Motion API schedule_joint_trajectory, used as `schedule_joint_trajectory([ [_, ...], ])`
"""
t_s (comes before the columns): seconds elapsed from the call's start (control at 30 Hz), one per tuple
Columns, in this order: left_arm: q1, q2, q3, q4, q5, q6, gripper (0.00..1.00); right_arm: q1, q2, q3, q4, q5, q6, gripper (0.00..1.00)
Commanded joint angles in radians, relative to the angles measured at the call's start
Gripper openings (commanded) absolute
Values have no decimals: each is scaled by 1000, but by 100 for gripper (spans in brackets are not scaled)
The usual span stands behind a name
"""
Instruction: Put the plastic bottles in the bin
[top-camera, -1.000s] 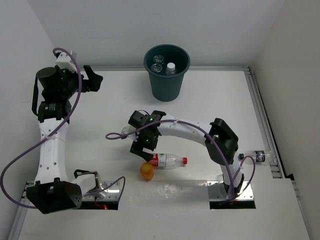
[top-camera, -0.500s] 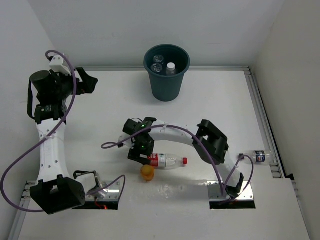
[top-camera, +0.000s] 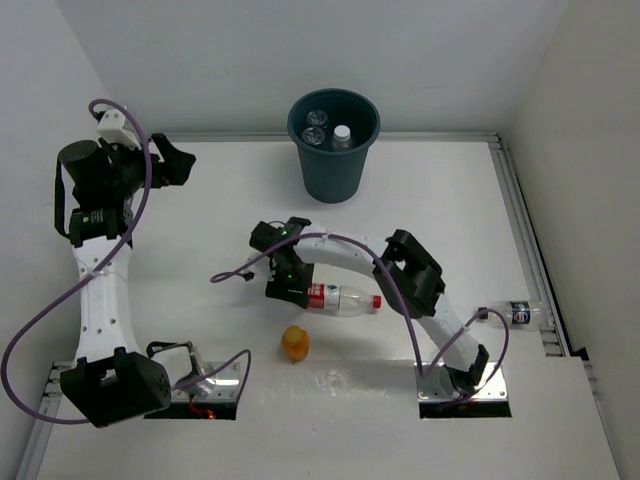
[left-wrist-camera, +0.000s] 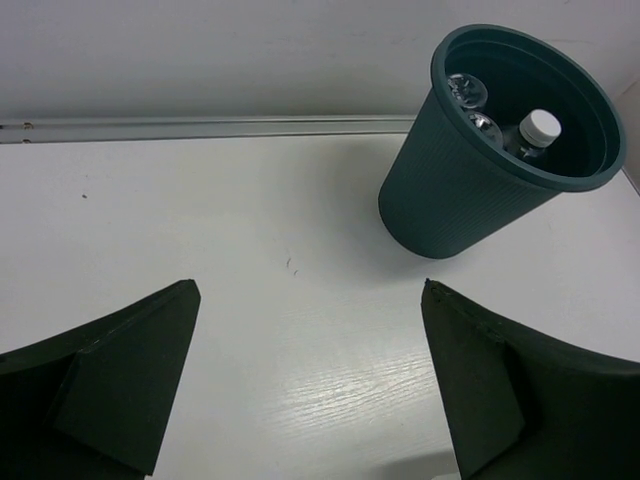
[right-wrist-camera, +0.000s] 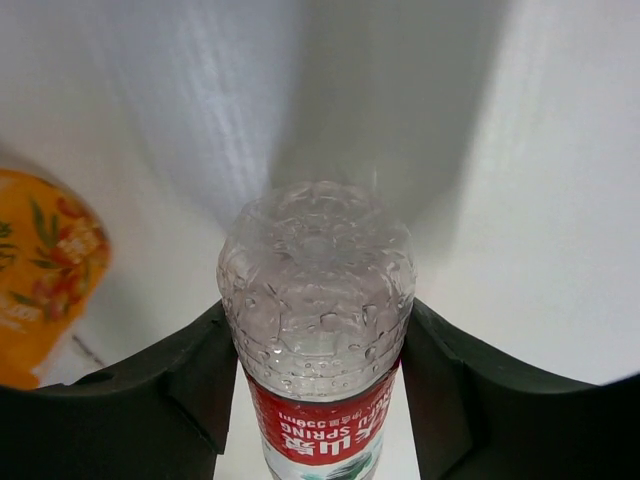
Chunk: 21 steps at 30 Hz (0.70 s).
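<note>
A clear plastic bottle with a red label and red cap (top-camera: 342, 298) lies sideways mid-table. My right gripper (top-camera: 290, 291) is shut on its base end. In the right wrist view the bottle (right-wrist-camera: 315, 270) fills the gap and both fingers (right-wrist-camera: 200, 370) press its sides. A stubby orange bottle (top-camera: 294, 342) stands just in front of it, apart from it, and shows at the left edge of the right wrist view (right-wrist-camera: 40, 270). The dark teal bin (top-camera: 330, 170) stands at the back with bottles (top-camera: 342, 133) inside. My left gripper (left-wrist-camera: 310, 290) is open and holds nothing.
A clear bottle with a blue label (top-camera: 520, 313) lies at the table's right edge by the metal rail (top-camera: 515, 220). In the left wrist view the bin (left-wrist-camera: 450, 200) stands to the right, a white-capped bottle (left-wrist-camera: 541, 127) inside. Walls close in on three sides.
My right gripper came down over the red-label bottle and shut on it. The bottle has shifted a little away from the orange bottle. The left arm swung slightly left.
</note>
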Motion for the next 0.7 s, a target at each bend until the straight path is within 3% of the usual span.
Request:
schedule_joint_trajectory([
  [0.0,12,-2,1,63,30,-11,100,-23,-16,131,-73,28,-44,16],
  [0.07,21,-11,1,79,39,-22,100,-50,-74,225,-74,4,-11,11],
  [0.17,21,-11,-19,135,82,-48,100,-135,-189,353,15,-181,153,0],
  [0.27,21,-11,-45,198,134,-101,100,-231,-320,296,289,-314,362,0],
  [0.33,21,-20,-60,243,145,-141,100,-302,-459,194,592,-344,451,3],
  [0.37,21,-20,-70,257,160,-152,100,-338,-489,120,660,-340,498,3],
  [0.4,21,-20,-83,267,169,-163,100,-374,-548,107,843,-337,538,1],
  [0.5,21,-29,-109,287,180,-163,100,-481,-575,121,1059,-247,618,0],
  [0.67,21,-29,-151,346,180,-200,100,-645,-512,198,1271,-78,658,3],
])
